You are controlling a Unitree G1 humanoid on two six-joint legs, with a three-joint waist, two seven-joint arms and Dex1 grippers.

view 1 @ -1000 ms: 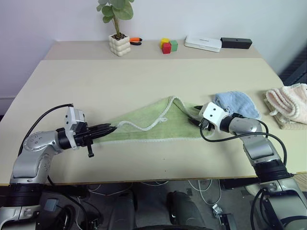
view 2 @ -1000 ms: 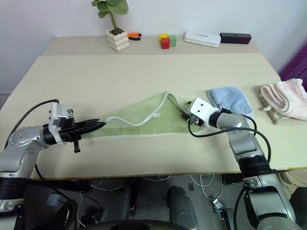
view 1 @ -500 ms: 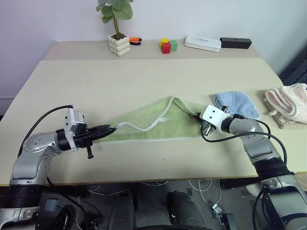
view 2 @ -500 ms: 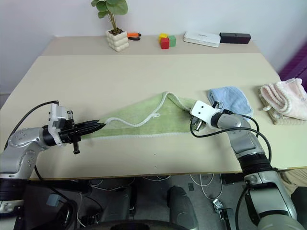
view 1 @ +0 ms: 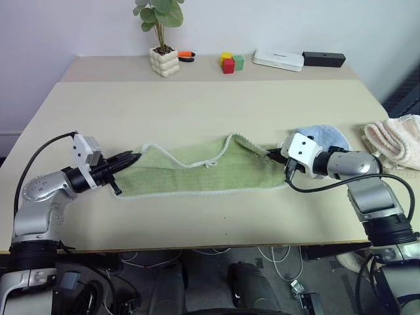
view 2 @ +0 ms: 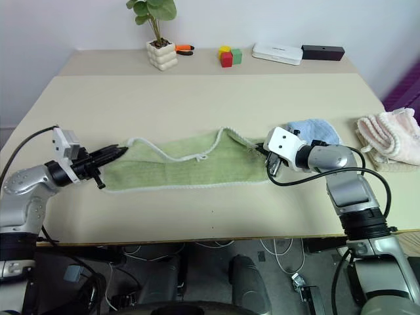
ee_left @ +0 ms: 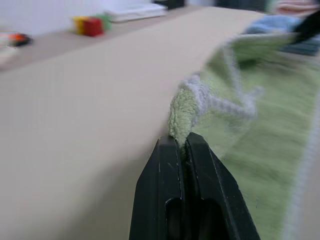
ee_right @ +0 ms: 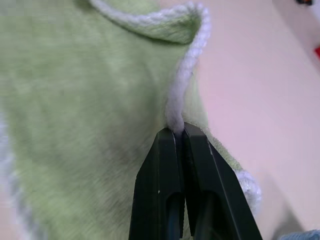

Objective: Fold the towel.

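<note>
Towel, light green with whitish edging, lies stretched across the near half of the table in front of you, running from one gripper to the other. Start at your left: the left gripper has its two black fingers pinched together on the towel's left corner, and in the left wrist view you can see a bunched nub of green terry and pale edging squeezed between the tips. From there the cloth spreads flat toward the middle, with its whitish hem on the near side running almost straight. Along the far side the edging dips and then rises to a small peak near the centre, where a layer looks folded over. Move on to your right: the right gripper is likewise clamped closed on the towel's right end, and its wrist view shows you the whitish border caught between the fingertips. Just behind that gripper sits a light blue towel, partly hidden by the wrist. Farther right, near the table's edge, you have a pale pink fluffy towel, well apart from the green one.
</note>
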